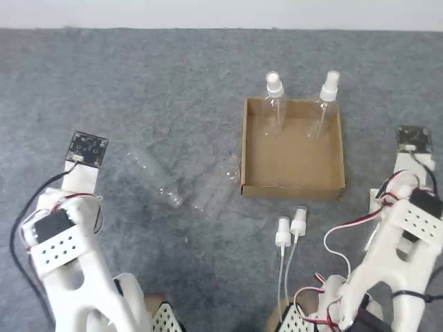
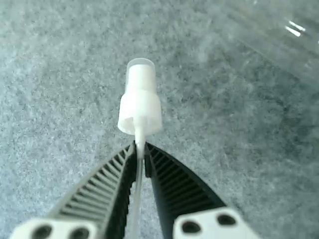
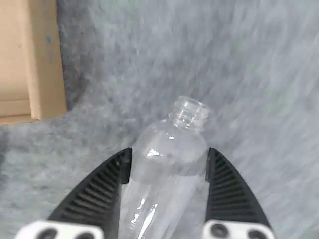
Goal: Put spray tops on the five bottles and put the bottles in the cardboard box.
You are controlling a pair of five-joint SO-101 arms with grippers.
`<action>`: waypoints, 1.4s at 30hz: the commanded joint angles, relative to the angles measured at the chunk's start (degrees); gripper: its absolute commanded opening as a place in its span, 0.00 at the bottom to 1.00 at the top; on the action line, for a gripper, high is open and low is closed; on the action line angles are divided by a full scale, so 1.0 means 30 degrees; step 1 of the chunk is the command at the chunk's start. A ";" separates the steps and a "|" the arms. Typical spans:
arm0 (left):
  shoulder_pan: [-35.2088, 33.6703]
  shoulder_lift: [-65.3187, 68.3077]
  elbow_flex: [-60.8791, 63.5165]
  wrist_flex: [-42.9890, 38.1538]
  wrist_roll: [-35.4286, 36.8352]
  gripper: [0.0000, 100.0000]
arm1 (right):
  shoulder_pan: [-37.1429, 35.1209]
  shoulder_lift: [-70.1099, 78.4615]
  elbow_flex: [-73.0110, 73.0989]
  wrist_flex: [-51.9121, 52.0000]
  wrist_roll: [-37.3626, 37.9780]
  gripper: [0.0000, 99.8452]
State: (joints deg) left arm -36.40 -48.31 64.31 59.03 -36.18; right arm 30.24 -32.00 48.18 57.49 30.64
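Jaws closed, we note: left gripper [image 2: 141, 148] pinches the spray top [image 2: 140, 102] by its tube, right gripper [image 3: 169, 154] clasps the bottle [image 3: 166, 189], open neck pointing up-frame.

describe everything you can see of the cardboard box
The cardboard box is a shallow, open-topped tray of plain brown card, roughly square, sitting flat on the grey mat. A capped bottle and a second capped bottle, both clear with white spray tops, stand upright inside against its far wall; the rest of its floor is bare. A capless bottle lies just outside its left wall in the high view; contact is unclear.
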 commanded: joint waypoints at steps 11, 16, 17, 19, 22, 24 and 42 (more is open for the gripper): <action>0.1407 -0.0557 0.3355 -0.2696 0.6505 0.01 | -0.0484 0.2974 -0.0557 -0.0601 0.9495 0.12; 0.1348 -0.0615 0.4908 -0.3516 0.7004 0.09 | -0.0484 0.3531 -0.0527 -0.0484 1.0637 0.12; 0.1260 -0.0762 0.4996 -0.3429 0.6916 0.12 | -0.0513 0.3531 -0.0527 -0.0454 1.0637 0.12; 0.0586 -0.0762 0.4967 -0.3487 0.6828 0.16 | -0.0542 0.3531 -0.0527 -0.0425 1.0637 0.12; -0.0733 -0.0762 0.4615 -0.3429 0.5128 0.17 | -0.0484 0.3531 -0.0527 -0.0425 1.0637 0.12; -0.1875 -0.0762 0.3853 -0.3487 0.3897 0.17 | -0.0484 0.3531 -0.0527 -0.0396 1.0637 0.12; 0.1026 0.2930 -0.0425 -0.4777 0.6388 0.17 | -0.0484 0.3531 -0.0615 0.0806 0.7121 0.12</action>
State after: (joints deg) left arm -33.41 -47.60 68.26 48.92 -19.12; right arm 28.92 -21.01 47.91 59.43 53.14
